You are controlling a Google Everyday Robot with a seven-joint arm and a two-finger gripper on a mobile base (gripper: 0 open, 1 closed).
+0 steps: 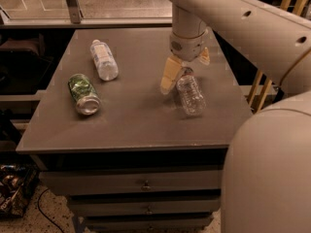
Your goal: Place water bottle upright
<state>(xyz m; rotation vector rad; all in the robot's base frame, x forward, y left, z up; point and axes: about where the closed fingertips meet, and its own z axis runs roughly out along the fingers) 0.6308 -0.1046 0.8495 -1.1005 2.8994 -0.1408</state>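
The water bottle (190, 95), small, clear and ribbed, lies on its side on the right part of the grey table (136, 115), with its cap end pointing toward the back. My gripper (186, 67) hangs from the arm right above the bottle's cap end. It is open, with one tan finger (168, 76) to the left of the neck and the other (204, 56) to the right and further back. The fingers straddle the neck area and are not closed on it.
A bottle with a wide white-blue label (103, 59) lies on its side at the back left. A green drink can (83, 94) lies on its side at the left. The table's right edge is close to the water bottle. Drawers sit below the tabletop.
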